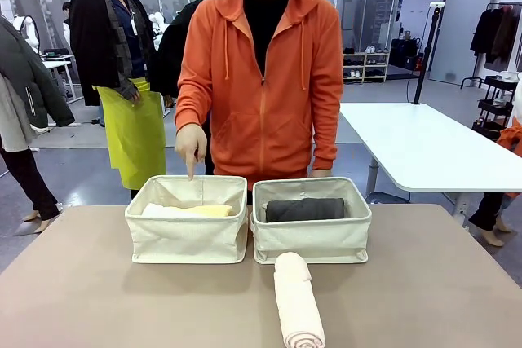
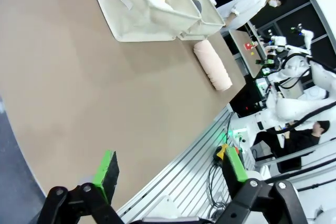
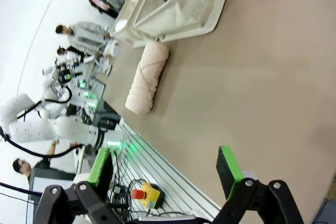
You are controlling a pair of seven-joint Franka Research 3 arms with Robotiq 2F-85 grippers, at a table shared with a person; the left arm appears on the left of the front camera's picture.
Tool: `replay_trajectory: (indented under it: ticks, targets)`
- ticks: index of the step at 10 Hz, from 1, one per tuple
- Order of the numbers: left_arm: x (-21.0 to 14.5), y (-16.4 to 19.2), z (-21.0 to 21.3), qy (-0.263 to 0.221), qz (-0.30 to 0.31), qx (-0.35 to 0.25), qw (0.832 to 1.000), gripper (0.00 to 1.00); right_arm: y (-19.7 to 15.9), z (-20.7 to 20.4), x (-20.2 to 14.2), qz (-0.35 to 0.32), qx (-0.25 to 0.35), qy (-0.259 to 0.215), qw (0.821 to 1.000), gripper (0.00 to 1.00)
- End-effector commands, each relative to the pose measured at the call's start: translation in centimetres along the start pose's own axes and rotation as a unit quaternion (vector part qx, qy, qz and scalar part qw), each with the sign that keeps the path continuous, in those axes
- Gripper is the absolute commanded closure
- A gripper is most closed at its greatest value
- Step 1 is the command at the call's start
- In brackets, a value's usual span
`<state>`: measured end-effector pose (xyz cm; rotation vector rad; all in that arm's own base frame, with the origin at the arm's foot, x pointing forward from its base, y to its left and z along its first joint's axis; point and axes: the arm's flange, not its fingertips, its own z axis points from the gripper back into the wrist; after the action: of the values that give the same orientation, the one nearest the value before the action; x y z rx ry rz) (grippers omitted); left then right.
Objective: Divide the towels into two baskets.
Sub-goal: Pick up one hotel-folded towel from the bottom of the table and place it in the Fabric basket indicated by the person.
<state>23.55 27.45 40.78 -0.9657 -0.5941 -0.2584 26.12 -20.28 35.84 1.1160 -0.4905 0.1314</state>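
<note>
Two soft canvas baskets (image 1: 187, 238), rolled terry towels (image 1: 298, 303)

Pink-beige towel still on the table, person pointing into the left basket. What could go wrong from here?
1. The person's hand hangs over the left basket; a drop there might meet it.
2. The pink-beige towel lies loose, roll end toward the robot; a pinch at one end might unroll it.
3. The left basket already holds the yellow towel and a white one, the right basket just the grey towel; following the pointing finger would likely give an uneven split.
</note>
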Motion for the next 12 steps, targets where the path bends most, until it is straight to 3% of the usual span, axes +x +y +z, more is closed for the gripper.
replay_trajectory:
  ticks: [1,3,7,9,12]
  targets:
    - [-0.1,-0.3,0.4,-0.004,-0.003,0.002,1.0,0.0,3.4,-7.8,1.8,-0.011,-0.027,0.07,0.997,0.0]
    - [-0.1,-0.3,0.4,-0.004,-0.003,0.002,1.0,0.0,6.2,-16.8,1.9,0.004,-0.062,0.116,0.991,0.0]
    - [-0.1,-0.3,0.4,-0.004,-0.003,0.002,1.0,0.0,9.3,-28.7,-0.2,0.004,-0.112,0.134,0.985,0.0]
    - [-0.1,-0.3,0.4,-0.004,-0.003,0.002,1.0,0.0,9.7,-32.5,-1.9,-0.007,-0.132,0.149,0.98,0.0]
    - [-0.1,-0.3,0.4,-0.004,-0.003,0.002,1.0,0.0,9.7,-35.9,-3.9,-0.01,-0.158,0.132,0.979,0.0]
